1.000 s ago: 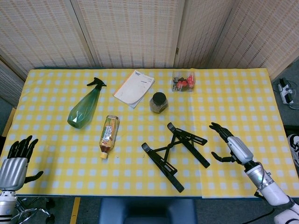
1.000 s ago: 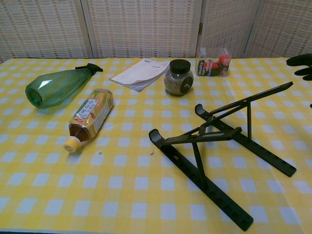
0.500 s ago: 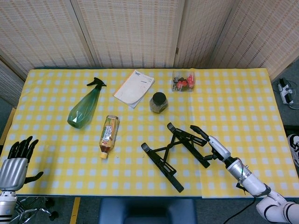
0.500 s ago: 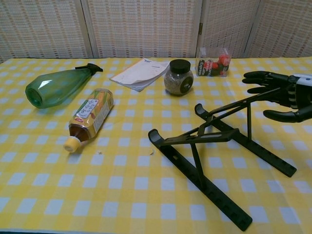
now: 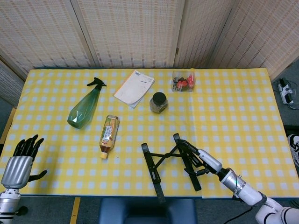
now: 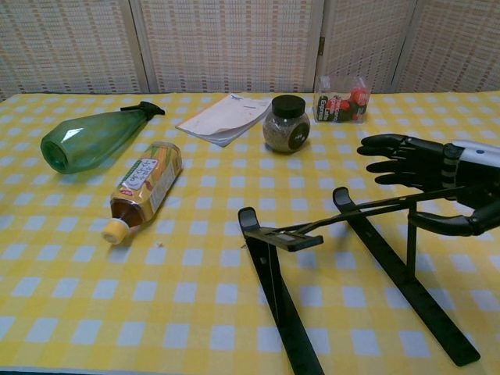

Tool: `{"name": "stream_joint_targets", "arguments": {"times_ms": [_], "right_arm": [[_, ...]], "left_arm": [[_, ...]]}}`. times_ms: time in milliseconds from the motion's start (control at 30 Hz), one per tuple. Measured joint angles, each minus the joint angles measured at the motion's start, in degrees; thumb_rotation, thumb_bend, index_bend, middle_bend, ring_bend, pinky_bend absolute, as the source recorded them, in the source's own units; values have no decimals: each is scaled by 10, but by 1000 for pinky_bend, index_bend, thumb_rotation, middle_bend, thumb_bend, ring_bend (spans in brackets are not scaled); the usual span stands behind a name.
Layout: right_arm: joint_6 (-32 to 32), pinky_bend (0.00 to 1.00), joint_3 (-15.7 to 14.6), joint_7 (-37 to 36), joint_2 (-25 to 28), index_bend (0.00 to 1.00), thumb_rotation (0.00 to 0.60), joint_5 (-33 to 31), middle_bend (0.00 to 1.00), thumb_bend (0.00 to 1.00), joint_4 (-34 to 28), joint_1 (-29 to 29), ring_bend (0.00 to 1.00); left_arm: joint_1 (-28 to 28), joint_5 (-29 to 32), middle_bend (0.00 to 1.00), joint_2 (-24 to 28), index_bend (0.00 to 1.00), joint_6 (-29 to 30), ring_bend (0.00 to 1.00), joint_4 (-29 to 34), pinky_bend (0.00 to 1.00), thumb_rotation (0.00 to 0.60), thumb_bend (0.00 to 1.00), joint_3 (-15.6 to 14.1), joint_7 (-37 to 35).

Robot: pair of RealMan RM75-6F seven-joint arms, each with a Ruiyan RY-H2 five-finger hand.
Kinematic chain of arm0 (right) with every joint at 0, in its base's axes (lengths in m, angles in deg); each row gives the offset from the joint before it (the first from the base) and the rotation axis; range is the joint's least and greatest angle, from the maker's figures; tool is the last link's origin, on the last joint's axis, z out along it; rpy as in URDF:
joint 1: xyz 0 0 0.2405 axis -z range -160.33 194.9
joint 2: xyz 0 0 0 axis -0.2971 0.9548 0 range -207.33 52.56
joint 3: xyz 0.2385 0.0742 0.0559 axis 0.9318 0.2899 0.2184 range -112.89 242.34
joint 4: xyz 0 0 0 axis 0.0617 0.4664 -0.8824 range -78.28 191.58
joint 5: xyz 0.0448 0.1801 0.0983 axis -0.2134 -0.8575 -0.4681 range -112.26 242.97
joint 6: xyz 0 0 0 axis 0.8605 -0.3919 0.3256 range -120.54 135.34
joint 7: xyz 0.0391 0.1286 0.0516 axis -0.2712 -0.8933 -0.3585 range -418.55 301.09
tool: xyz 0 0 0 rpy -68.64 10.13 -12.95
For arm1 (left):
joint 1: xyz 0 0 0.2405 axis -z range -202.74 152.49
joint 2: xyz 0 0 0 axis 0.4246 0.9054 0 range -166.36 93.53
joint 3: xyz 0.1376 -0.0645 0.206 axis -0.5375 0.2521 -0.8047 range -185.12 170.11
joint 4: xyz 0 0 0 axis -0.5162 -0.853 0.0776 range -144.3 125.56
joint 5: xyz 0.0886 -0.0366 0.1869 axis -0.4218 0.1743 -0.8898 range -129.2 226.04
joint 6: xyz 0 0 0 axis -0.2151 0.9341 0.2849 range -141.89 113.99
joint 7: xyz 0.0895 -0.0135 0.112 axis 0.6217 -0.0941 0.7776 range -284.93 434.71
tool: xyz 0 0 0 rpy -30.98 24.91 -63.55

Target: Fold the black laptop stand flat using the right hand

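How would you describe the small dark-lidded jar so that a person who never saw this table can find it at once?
Start at the yellow checked tablecloth and go to its far middle part. There, between the white booklet and the clear box of red items, stands the jar. It is upright, short and round, with a black lid and brownish contents, unlike the two bottles that lie on their sides.

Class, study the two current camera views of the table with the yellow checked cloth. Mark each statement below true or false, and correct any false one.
1. The green spray bottle lies on its side. True.
2. The right hand is at the black laptop stand. True.
3. The left hand holds the tea bottle. False: it holds nothing, at the table's near-left corner.
4. The jar has a white lid. False: its lid is black.
5. The stand lies fully flat. False: one bar is raised.
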Motion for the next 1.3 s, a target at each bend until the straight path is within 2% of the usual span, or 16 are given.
{"name": "stream_joint_targets", "arguments": {"times_ms": [367,600,833,1067,1167,1300], "right_arm": [[-31,0,0,137,46,0,600,5,0,399,-49,8,4],[-2,0,-3,217,92,0,600,3,0,399,-85,-6,2],[35,0,-13,247,109,0,600,-1,0,400,-101,-22,0],[32,0,-11,258,106,0,600,-6,0,399,-100,-23,0],[43,0,-4,270,101,0,600,-19,0,399,-97,-27,0],[58,0,19,278,90,0,600,-40,0,400,-90,-40,2]], "left_arm": [[65,-81,1,-9,4,-50,13,5,0,600,135,-7,-47],[105,-109,1,-22,0,-82,13,11,0,600,135,-10,-64],[104,-100,1,-28,0,-78,13,8,0,600,135,-14,-70],[102,-93,1,-29,0,-72,13,5,0,600,135,-19,-73],[103,-92,1,-31,0,-71,13,4,0,600,135,-19,-73],[104,-92,1,-32,0,-69,13,2,0,600,134,-20,-76]]}}
